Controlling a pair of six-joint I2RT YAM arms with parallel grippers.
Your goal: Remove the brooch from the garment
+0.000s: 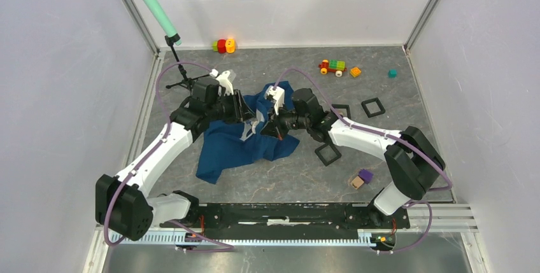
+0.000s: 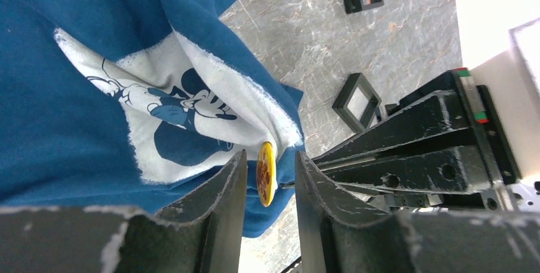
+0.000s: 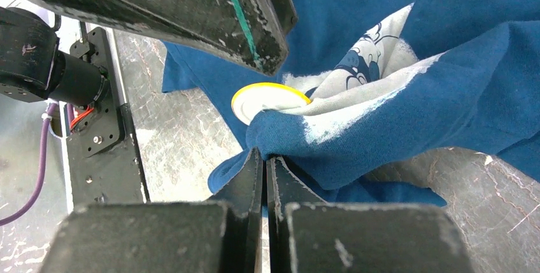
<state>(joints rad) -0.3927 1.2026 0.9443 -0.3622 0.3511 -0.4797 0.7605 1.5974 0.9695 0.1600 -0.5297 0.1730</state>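
Note:
The garment (image 1: 235,142), a dark blue T-shirt with a white-and-black cartoon mouse print (image 2: 172,101), lies bunched mid-table. The brooch (image 2: 266,172) is a round yellow disc, seen edge-on in the left wrist view. It hangs at a lifted fold of the print. My left gripper (image 2: 270,174) is open, its fingers on either side of the brooch with a small gap on each side. My right gripper (image 3: 266,155) is shut on a fold of the garment (image 3: 382,126) just below the brooch (image 3: 264,100), whose white back with a yellow rim faces that camera. In the top view the two grippers meet over the shirt.
Black square frames lie right of the shirt (image 1: 328,153), (image 1: 372,106). A toy train (image 1: 332,66), an orange block (image 1: 355,71) and a teal block (image 1: 392,73) sit at the back right. Purple and tan blocks (image 1: 361,179) sit near right. A green microphone on a stand (image 1: 153,6) stands back left.

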